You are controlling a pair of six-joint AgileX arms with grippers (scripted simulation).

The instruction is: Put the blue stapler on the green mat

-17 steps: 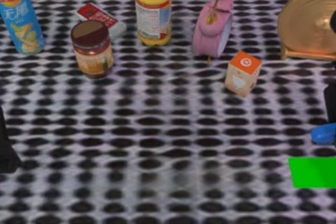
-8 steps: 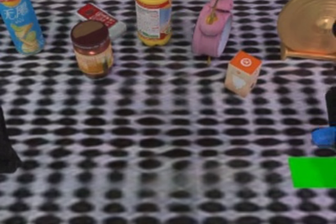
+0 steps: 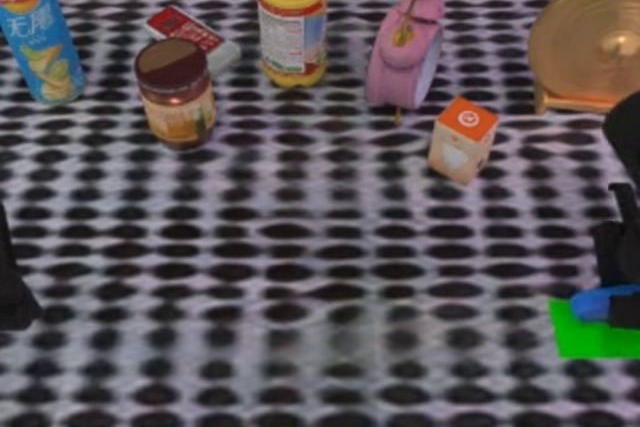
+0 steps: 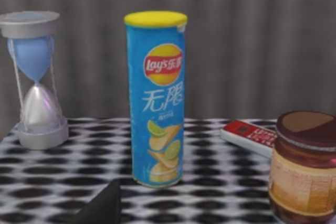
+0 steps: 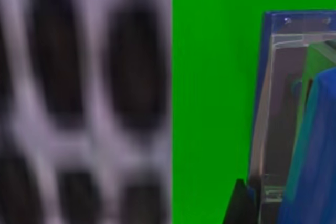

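Observation:
The blue stapler (image 3: 592,304) lies level over the far left corner of the green mat (image 3: 585,339), at the table's right edge. My right gripper (image 3: 614,297) is shut on it from above. In the right wrist view the stapler (image 5: 310,129) fills the right side, with the mat (image 5: 215,77) right beneath it and one dark fingertip (image 5: 239,205) beside it. I cannot tell whether the stapler touches the mat. My left gripper (image 3: 12,292) is parked at the left edge, open and holding nothing; one of its fingers (image 4: 105,205) shows in the left wrist view.
An orange-topped cube (image 3: 462,139) stands left of and behind the mat. A gold disc stand (image 3: 590,42) is at the back right. Along the back are a pink alarm clock (image 3: 405,47), a juice bottle (image 3: 290,12), a jar (image 3: 176,92), a red-and-white box (image 3: 190,35) and a chips can (image 3: 38,32). An hourglass (image 4: 37,77) stands beyond the can.
My right gripper has carried the stapler toward the table's front edge, from behind the mat to over its corner, and more of the arm now shows. The left arm has not moved.

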